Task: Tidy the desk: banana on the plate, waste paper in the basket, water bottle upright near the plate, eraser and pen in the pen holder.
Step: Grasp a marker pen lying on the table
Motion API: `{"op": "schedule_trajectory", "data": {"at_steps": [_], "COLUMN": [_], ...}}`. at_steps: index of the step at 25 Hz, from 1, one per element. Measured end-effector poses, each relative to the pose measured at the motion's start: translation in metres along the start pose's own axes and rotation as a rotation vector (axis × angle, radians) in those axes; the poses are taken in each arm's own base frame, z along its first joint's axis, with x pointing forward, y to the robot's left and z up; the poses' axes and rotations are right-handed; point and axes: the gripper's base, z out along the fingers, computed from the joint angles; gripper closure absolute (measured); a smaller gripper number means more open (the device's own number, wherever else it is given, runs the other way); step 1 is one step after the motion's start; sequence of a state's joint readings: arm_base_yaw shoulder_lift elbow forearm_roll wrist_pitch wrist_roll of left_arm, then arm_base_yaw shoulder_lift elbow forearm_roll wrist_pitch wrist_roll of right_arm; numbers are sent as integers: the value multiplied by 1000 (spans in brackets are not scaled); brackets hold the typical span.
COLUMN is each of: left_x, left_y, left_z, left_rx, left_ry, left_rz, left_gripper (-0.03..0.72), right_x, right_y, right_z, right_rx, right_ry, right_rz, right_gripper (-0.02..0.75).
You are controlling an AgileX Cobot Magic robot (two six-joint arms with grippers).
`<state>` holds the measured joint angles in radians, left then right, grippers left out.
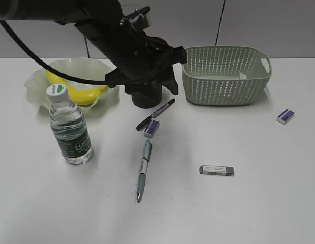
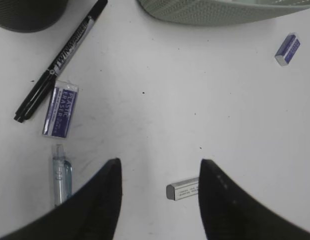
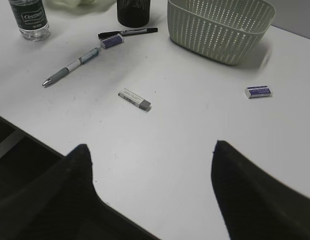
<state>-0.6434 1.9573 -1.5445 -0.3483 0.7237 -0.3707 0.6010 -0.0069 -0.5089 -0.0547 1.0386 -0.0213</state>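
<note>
Evidently the desk [image 1: 259, 203] tidying has reached the pens and erasers. Nearest me, at six o'clock, lie the ballpoint pen [image 1: 143, 172] and the grey eraser [image 1: 216, 170]; beyond them a blue-sleeved eraser [image 1: 151, 128] touches the black marker [image 1: 155, 115], and another blue-sleeved eraser [image 1: 284, 116] sits alone at three o'clock.

The left gripper [image 2: 160, 187] hangs above these with fingers spread, holding nothing; the right gripper [image 3: 150, 185] is likewise spread and empty. Next, I'd guess, a descent onto one small item, squared to it.

The water bottle [image 1: 70, 129] stands upright near the plate [image 1: 40, 84], which holds the banana [image 1: 81, 94]. The pen holder [image 1: 146, 96] (contents hidden by the arm) sits at twelve, and I can't find the waste paper inside the basket [image 1: 226, 76].
</note>
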Motion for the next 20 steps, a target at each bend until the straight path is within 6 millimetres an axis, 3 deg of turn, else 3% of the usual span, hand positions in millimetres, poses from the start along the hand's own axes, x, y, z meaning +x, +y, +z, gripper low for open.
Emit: {"op": "schedule_trajectory", "data": {"at_steps": [17,20], "left_x": [-1,-2], "left_y": [4,5], "left_z": [0,0], "left_rx": [-41,-55], "left_ry": [-15,-19], "left_rz": [56,140], "left_gripper": [314,314], "right_x": [0,0], "right_y": [0,0], "right_z": [0,0], "right_rx": [0,0], "right_ry": [0,0], "right_rz": [0,0], "right_gripper": [155,155]}}
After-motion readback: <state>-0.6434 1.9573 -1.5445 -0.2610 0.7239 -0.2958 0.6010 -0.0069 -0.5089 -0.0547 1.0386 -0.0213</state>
